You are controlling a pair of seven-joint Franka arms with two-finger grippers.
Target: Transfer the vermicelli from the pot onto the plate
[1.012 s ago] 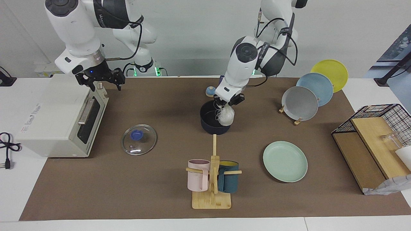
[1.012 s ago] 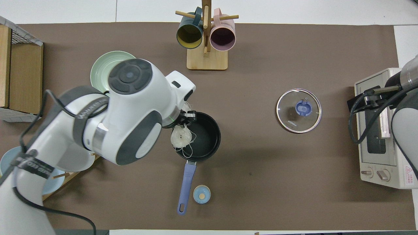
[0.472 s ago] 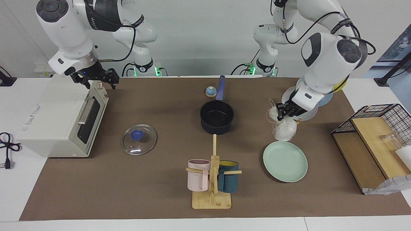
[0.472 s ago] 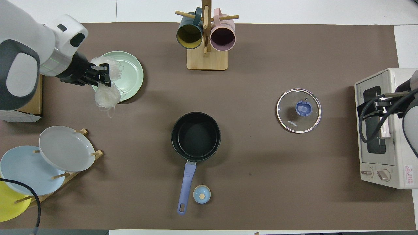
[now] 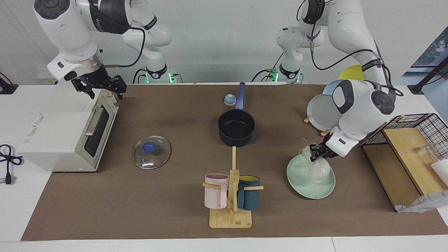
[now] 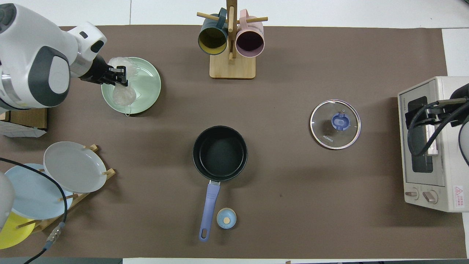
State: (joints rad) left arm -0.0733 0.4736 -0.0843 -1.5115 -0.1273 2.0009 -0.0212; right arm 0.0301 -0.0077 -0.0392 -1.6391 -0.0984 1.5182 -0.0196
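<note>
My left gripper [image 5: 315,154] is shut on the vermicelli [image 5: 318,170], a whitish clump of strands that hangs from it. The clump's lower end reaches down onto the pale mint-green plate [image 5: 300,184]. The overhead view shows the same: the gripper [image 6: 119,75] is over the plate [image 6: 147,83] and the vermicelli [image 6: 124,96] lies inside its rim. The dark navy pot [image 5: 236,128] with the blue handle stands mid-table with nothing in it [image 6: 220,153]. My right gripper [image 5: 101,86] waits open over the toaster oven.
A white toaster oven [image 5: 63,129] stands at the right arm's end, with a glass lid [image 5: 151,152] beside it. A wooden mug rack [image 5: 231,196] holds pink and teal mugs. A rack of grey, blue and yellow plates [image 5: 321,112] and a wire basket [image 5: 413,133] stand near the left arm.
My left gripper carried the vermicelli out of the pot, across to the mint-green plate, and lowered it onto the plate. The pot is now empty. The right gripper shifted slightly above the oven.
</note>
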